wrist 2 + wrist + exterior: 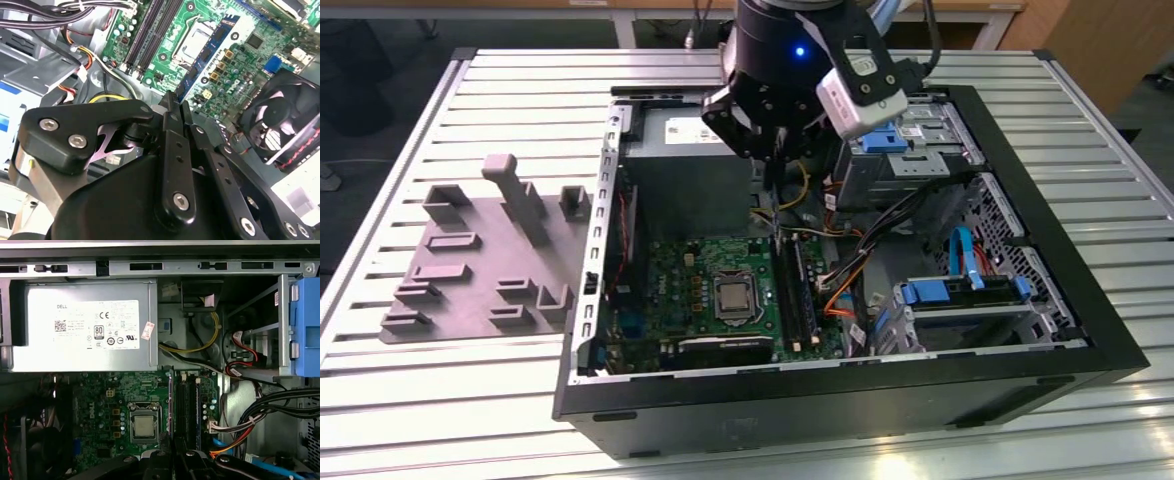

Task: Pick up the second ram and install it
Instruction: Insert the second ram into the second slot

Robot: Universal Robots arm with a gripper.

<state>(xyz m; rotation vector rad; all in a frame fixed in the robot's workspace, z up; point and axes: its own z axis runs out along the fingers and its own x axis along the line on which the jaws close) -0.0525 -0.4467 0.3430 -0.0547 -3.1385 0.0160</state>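
Slatted metal table (480, 75) is carrying an open computer case (854, 400). Gripper (771, 150) is hanging over the motherboard (680, 270), fingers (175, 145) pinching narrow on the second ram (774, 190). The stick is hanging upright, edge-on in the first wrist view, above the memory slots (187, 405), apart from them.

You have a work table (494, 90) topped with ribbed aluminium slats running across it. An open black computer case (854, 400) lies on its side on the slats, toward the exterior view's right. Beside it, on the exterior view's left, a flat grey fixture plate (467, 270) with raised blocks and slots rests on the table, its edge just beside the case wall.
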